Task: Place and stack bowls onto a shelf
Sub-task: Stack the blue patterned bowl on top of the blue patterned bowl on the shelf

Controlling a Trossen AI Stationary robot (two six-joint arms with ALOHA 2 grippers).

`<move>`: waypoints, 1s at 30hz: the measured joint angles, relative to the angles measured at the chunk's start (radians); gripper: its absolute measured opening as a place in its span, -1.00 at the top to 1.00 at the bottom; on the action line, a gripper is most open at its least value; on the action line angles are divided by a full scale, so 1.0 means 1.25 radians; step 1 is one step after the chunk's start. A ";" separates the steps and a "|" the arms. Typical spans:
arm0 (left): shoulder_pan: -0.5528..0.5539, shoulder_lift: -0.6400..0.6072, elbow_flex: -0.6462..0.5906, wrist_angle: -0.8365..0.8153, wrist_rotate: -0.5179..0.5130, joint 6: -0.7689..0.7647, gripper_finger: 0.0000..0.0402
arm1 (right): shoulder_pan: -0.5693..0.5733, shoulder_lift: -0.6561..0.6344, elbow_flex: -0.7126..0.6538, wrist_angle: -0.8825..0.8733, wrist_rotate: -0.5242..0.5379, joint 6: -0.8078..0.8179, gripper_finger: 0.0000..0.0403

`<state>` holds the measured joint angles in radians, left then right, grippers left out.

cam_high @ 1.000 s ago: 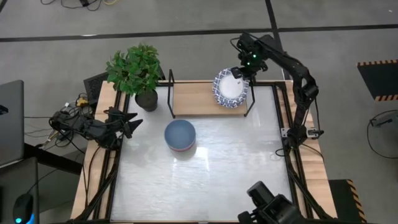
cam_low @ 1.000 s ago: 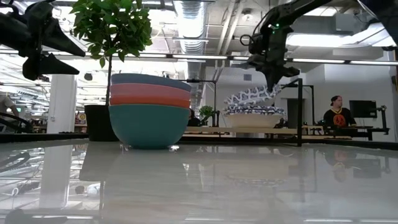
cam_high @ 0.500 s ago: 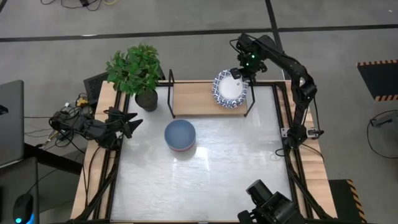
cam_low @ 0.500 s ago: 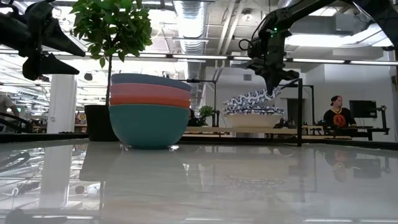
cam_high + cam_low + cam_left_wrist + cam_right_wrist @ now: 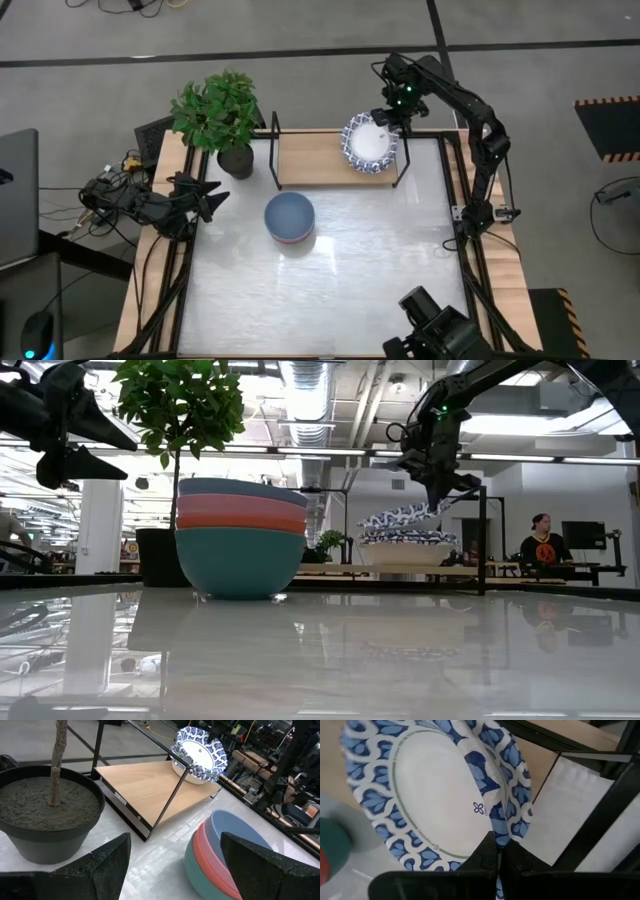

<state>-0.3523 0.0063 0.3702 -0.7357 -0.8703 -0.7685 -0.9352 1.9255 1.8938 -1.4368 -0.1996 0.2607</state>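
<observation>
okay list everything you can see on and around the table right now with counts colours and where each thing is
patterned bowls: at least two, white with blue rims, right end of the shelf, top one tilted
plain bowls: four nested, blue over pink over red over teal, tabletop in front of the shelf
shelf: one, light wood, black wire ends, back of table
plant: one, green, dark pot, beside shelf's left end
person: one, far background
left gripper: open, waiting at left edge
right gripper: shut on top patterned bowl's rim

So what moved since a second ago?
The right gripper, shut on the rim of the patterned bowl, has lowered it a little, tilted, toward the white bowl already on the shelf. It has not let go. The stacked plain bowls, the plant and the left gripper stayed put.
</observation>
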 joint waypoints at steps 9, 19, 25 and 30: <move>0.000 0.000 0.000 0.000 0.000 0.000 -0.46 | 0.000 0.009 -0.008 0.000 0.033 0.002 0.88; 0.000 0.000 0.000 0.000 -0.001 0.000 -0.46 | 0.005 0.009 -0.013 0.006 0.037 -0.014 0.79; 0.000 0.000 0.000 0.000 -0.001 0.000 -0.46 | 0.010 0.009 -0.013 0.006 0.033 -0.039 0.74; 0.000 0.000 0.000 0.000 -0.001 0.000 -0.46 | 0.007 0.005 -0.012 0.012 -0.021 -0.039 0.80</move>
<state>-0.3520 0.0065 0.3702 -0.7357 -0.8715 -0.7683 -0.9261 1.9320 1.8792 -1.4214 -0.2259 0.2114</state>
